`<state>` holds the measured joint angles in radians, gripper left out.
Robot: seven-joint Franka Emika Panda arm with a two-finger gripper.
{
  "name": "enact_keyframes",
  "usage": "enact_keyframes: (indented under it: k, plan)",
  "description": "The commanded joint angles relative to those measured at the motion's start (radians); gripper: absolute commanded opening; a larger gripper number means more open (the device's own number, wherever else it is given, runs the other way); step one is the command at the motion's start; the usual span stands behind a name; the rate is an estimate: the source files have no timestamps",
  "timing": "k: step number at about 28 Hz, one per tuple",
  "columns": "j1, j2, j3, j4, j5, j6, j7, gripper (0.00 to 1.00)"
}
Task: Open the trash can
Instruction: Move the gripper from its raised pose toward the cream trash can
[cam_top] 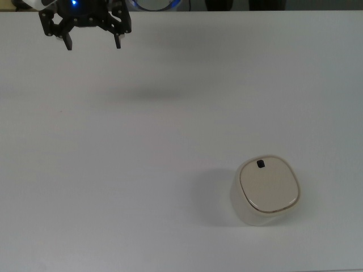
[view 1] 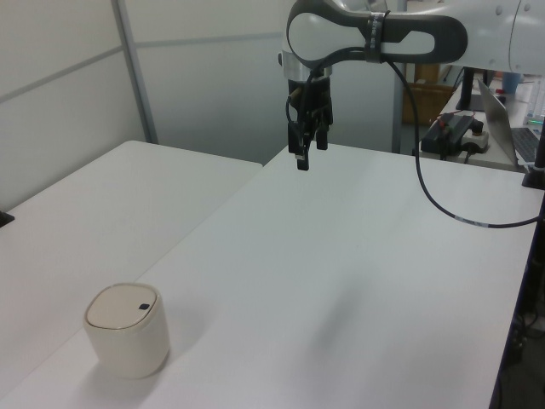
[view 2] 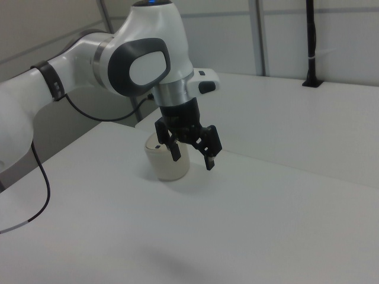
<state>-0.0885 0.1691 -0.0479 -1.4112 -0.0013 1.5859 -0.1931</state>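
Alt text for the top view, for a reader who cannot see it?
A small cream trash can, lid shut with its black button on top, sits on a white table at the top view's lower right. The open black gripper hangs far away at upper left.

One trash can (cam_top: 266, 190) stands on the tabletop (cam_top: 142, 170), with one black button (cam_top: 260, 164) on its lid. One end effector (cam_top: 93, 43) with two fingers hangs well apart from the trash can.

light: bright, even | shadows: soft, faint on table (cam_top: 170, 141) | focus: slightly soft
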Motion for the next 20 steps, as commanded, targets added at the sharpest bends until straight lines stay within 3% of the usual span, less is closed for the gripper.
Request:
enact_keyframes:
  k: [1,4,5,6,10,11,13,20]
  plan:
    - [0.001,-0.017,0.000,-0.009,0.014,-0.029,-0.023,1.00]
    - [0.003,-0.016,0.002,-0.015,0.015,-0.024,-0.029,0.99]
    - [0.003,-0.014,0.002,-0.015,0.014,-0.024,-0.029,0.92]
    - [0.003,-0.014,0.002,-0.015,0.014,-0.024,-0.032,0.76]
    - [0.003,-0.016,0.002,-0.015,0.017,-0.027,-0.037,0.36]
    - [0.003,-0.014,0.002,-0.015,0.017,-0.027,-0.037,0.18]
    - [0.003,-0.014,0.002,-0.015,0.017,-0.027,-0.034,0.00]
    - [0.003,-0.013,0.002,-0.015,0.035,-0.029,-0.035,0.00]
